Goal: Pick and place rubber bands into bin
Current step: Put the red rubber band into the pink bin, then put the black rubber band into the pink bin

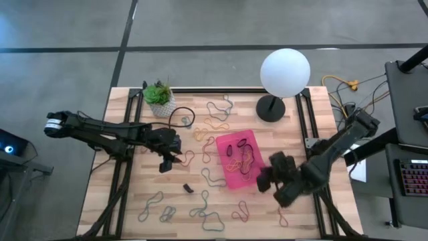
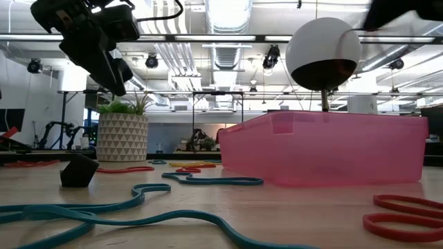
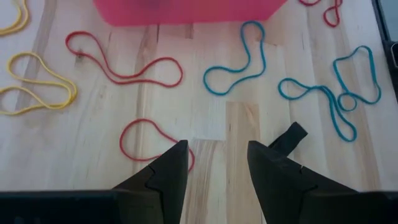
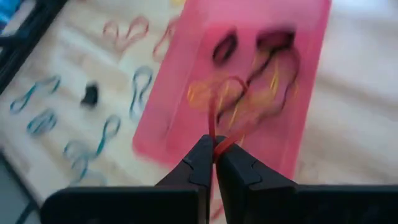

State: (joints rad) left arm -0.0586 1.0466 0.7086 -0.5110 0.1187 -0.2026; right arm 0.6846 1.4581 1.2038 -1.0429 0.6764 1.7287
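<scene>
The pink bin [image 1: 235,175] lies right of the table's middle with black and orange rubber bands [image 1: 241,155] in it. Loose rubber bands [image 1: 212,177] in red, teal and tan lie about the wood on all sides. My right gripper [image 4: 214,152] hangs above the bin's near right corner, shut on a red rubber band [image 4: 225,93]. My left gripper [image 3: 217,158] hovers open above the table left of the bin [image 3: 186,9], over bare wood, with a red band [image 3: 149,138] beside one finger. My right gripper pinches a short stretch of the red band [image 4: 215,138] between its two fingertips, slanting down from the table's right side. The rest of the loop hangs away from the fingers over the bin's inside; whether its far end touches the bin I cannot tell.
A white globe lamp [image 1: 284,72] and a potted plant [image 1: 160,100] stand at the far edge. A small black piece [image 1: 188,189] lies near the middle front. Black frame rails [image 1: 120,181] run along the table's left and right sides.
</scene>
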